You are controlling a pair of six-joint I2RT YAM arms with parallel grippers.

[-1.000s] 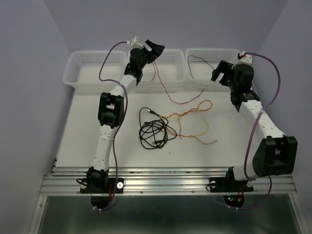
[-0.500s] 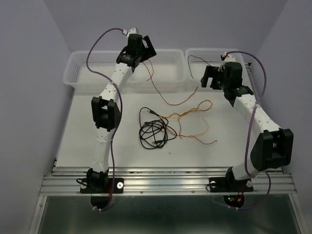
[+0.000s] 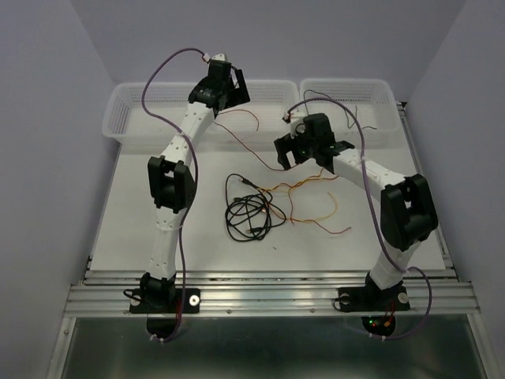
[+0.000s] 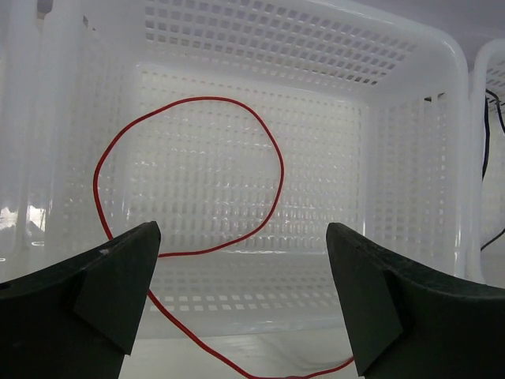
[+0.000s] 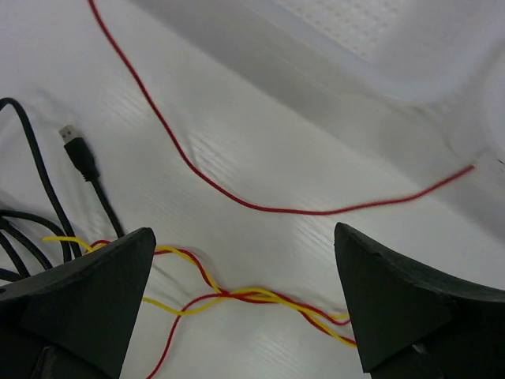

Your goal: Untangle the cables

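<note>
The right pincer point(image 5: 245, 264) is poised apart over the twisted cables point(image 5: 229, 296) — presumably for a grasp; the left pincer point(image 4: 243, 237) is likewise held apart.

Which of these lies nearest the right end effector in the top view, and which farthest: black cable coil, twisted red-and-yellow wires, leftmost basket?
From the right end effector:
1. Twisted red-and-yellow wires, just on its near side.
2. Black cable coil, nearer the bases, to its left.
3. Leftmost basket, far left at the back.

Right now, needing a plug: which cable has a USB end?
The black cable; its USB plug lies on the table. The red wire and yellow wire show none.
</note>
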